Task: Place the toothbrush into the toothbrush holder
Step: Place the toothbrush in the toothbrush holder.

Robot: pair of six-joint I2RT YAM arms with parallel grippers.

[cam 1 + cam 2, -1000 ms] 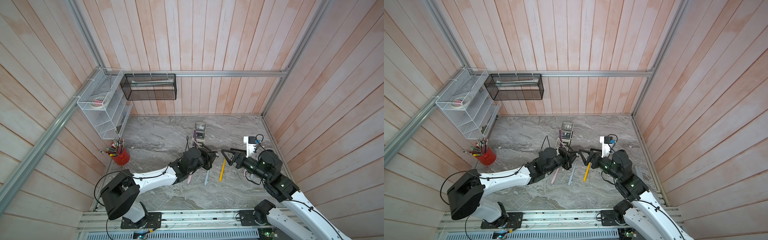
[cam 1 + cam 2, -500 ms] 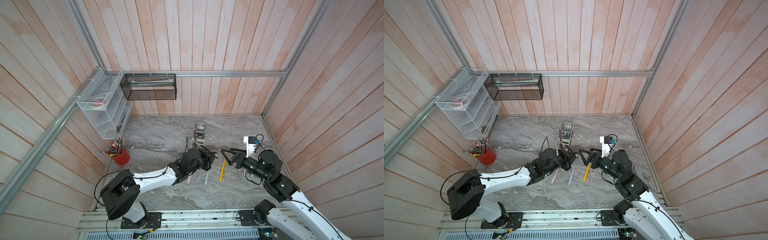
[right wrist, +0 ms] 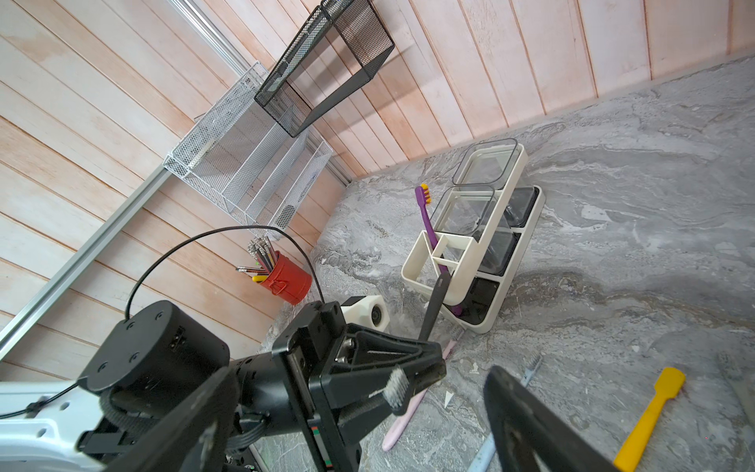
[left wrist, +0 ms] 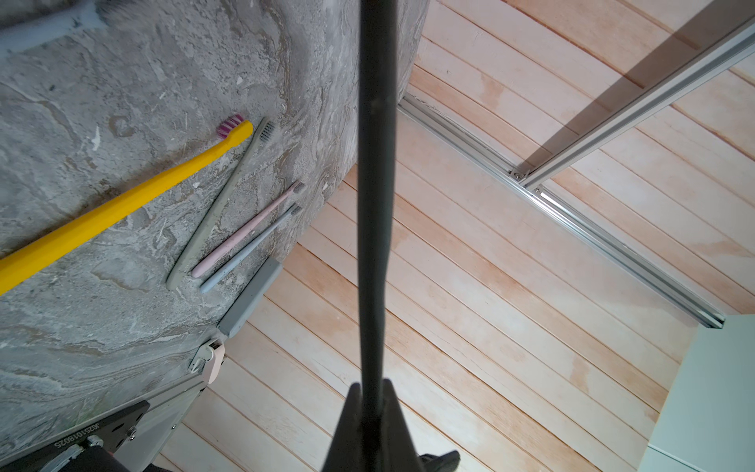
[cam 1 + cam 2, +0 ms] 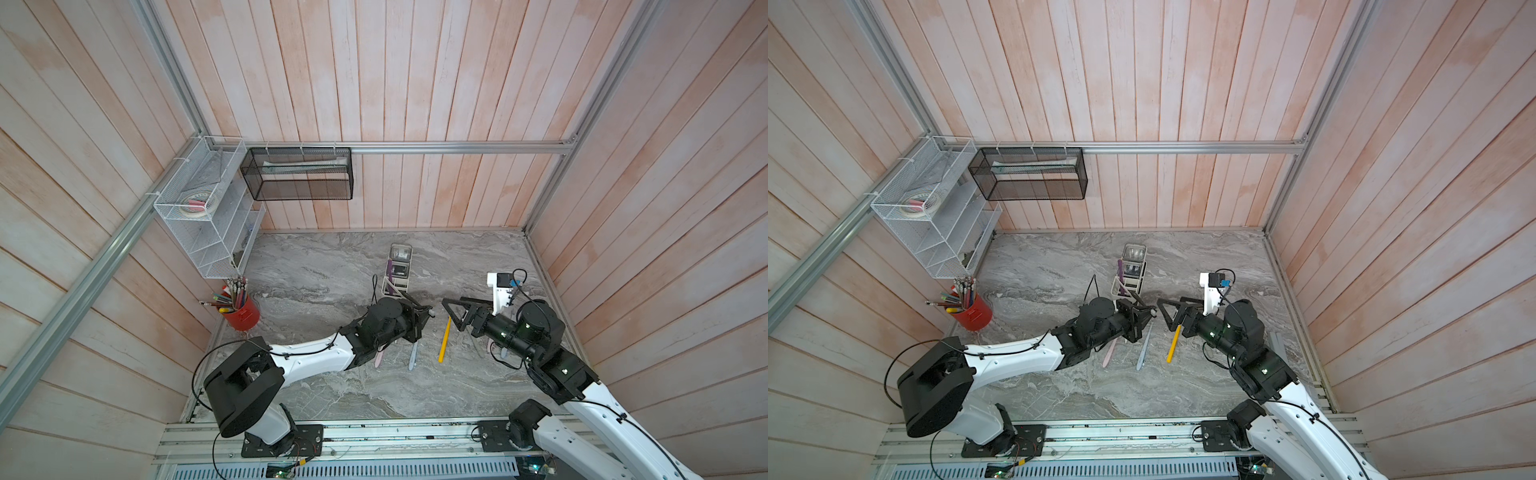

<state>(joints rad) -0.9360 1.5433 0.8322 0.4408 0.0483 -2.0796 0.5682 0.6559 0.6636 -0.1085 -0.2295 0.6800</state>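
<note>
Just in front of the toothbrush holder [image 3: 470, 253], a dark grey toothbrush [image 3: 434, 308] is clamped crosswise in the left gripper [image 3: 425, 347], whose jaws are fully closed on its neck. Its white bristles stick out on one side of the jaws. Its handle slants up on the other side toward the rim of the holder's nearest compartment; whether it touches the rim cannot be told.

The holder, a cream oblong caddy, stands upright near the middle of the counter's [image 5: 332, 270] back edge. A purple toothbrush [image 3: 427, 220] leans in one of its near compartments.

The right gripper [image 5: 453, 316] hovers just beside the left one, facing it, with its jaws spread wide and nothing between them.

On the counter below the grippers lie a yellow toothbrush [image 5: 444, 338], a pale blue toothbrush [image 5: 412, 357] and a pink toothbrush [image 5: 379, 359]. They are close together, roughly parallel, and point toward the front edge.

By the counter's left edge stands a red pen cup [image 5: 243, 316] full of pencils. Above it a white wire-mesh rack [image 5: 203, 216] hangs on the left wall, and a black mesh basket [image 5: 299, 174] hangs on the back wall.
</note>
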